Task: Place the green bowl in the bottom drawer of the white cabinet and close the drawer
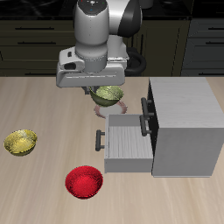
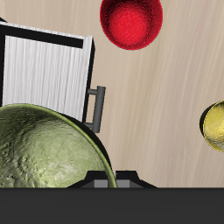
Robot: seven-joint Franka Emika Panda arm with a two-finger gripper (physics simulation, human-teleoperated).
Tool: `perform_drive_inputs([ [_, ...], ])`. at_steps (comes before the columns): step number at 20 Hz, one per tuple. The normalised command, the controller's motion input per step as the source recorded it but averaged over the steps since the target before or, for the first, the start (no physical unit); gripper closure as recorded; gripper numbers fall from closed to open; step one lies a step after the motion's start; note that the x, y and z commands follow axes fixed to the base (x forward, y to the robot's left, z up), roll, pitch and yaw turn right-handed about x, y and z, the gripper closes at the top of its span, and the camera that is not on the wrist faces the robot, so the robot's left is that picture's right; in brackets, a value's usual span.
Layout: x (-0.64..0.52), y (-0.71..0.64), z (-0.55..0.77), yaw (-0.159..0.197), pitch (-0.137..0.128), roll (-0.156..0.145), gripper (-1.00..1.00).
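Nearest the wrist camera, the green bowl (image 2: 44, 149) fills much of the frame, its mottled glossy inside facing up and its rim running against the gripper's dark body. From outside, the gripper (image 1: 106, 98) hangs under the arm with the green bowl (image 1: 108, 94) raised off the table (image 1: 35, 105); its fingers are clamped on the bowl's rim, though the fingertips themselves are mostly hidden behind the bowl. The bowl sits in the air just behind the open bottom drawer (image 1: 127, 143), toward the table's back edge, not yet over the tray. That drawer (image 2: 44, 74) is pulled out of the white cabinet (image 1: 184, 127), its ribbed light grey floor bare, and its dark bar handle (image 2: 98, 107) stands off the flat front panel. An upper drawer, shut, shows its own dark handle (image 1: 146, 110) on the cabinet front. A red bowl (image 1: 84, 182) rests on the table near the front edge, just beside the drawer's front panel. A yellow bowl (image 1: 21, 142) sits well apart from both, close to the table's side edge.
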Motion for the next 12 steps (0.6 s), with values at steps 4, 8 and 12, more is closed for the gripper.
perform_drive_inputs([
  [4,0.06,0.05,-0.21,0.015,0.030,-0.008,1.00],
  [8,0.03,0.01,-0.14,0.025,0.035,-0.030,1.00],
  [12,0.00,-0.02,-0.06,0.013,-0.007,-0.001,1.00],
])
